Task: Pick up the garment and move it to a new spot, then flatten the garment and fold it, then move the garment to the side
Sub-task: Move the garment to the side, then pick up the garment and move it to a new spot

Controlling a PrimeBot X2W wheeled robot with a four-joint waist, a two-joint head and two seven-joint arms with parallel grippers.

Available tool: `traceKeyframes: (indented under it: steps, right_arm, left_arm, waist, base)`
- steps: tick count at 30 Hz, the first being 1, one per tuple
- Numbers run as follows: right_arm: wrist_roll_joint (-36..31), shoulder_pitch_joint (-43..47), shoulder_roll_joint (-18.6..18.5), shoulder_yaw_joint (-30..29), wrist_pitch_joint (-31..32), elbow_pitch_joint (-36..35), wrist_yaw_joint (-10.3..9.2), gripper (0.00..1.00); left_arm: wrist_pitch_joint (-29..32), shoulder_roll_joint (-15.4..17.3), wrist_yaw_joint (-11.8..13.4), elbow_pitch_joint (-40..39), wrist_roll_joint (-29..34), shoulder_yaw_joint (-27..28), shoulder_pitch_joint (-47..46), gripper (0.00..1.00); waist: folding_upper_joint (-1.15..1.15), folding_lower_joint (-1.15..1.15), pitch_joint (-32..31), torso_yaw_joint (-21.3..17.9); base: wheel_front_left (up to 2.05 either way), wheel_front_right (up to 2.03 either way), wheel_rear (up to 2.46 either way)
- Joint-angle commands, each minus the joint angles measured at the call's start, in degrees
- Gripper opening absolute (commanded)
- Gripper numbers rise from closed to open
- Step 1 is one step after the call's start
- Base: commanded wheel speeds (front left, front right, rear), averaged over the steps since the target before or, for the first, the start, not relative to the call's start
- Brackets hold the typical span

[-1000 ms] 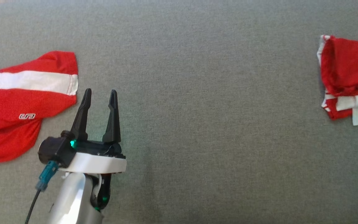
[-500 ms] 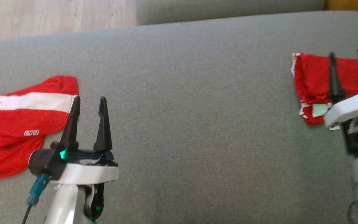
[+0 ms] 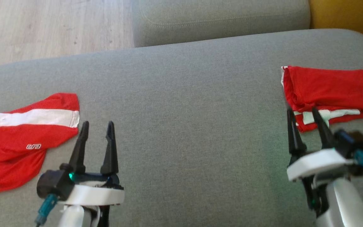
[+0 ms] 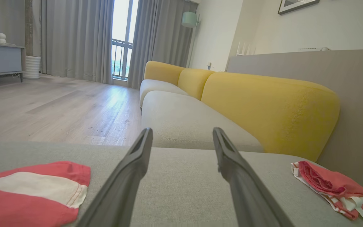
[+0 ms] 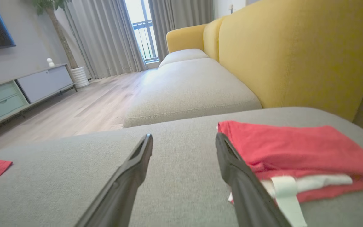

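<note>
Just beside right pincer (image 3: 302, 110), folded garment (image 3: 326, 88)

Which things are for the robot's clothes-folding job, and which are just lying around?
For the job:
- folded red garment, on the right
- rumpled red-and-white garment, on the left, maybe next
- left gripper and right gripper, both open
- grey cushion under them

Just around:
- yellow backrest
- wooden floor
- curtains
- cabinet
</note>
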Motion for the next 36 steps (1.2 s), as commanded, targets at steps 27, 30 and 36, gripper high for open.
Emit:
traceKeyframes:
  steps: [27,30,36]
  right_arm:
    - [3.09,1.04,0.22,4.41,-7.13,3.39,0.39,1.0]
    - [3.19,1.01,0.22,4.94,-7.1,3.15,0.39,1.0]
    - [4.11,1.05,0.22,7.1,-6.98,2.59,0.39,1.0]
  left_arm:
    - [-0.29,0.11,0.09,0.06,-1.05,0.76,-0.05,1.0]
    - [-0.29,0.11,0.1,0.25,-0.96,1.14,-0.29,1.0]
    - [-0.29,0.11,0.35,0.64,-0.39,2.53,-0.54,1.0]
  waist:
    - [0.0,0.01,-0.94,2.05]
    - [0.0,0.01,-0.89,3.1]
    - [0.0,0.01,-1.06,7.83]
  base:
    - [0.0,0.0,0.0]
    - [0.0,0.0,0.0]
    - [0.0,0.0,0.0]
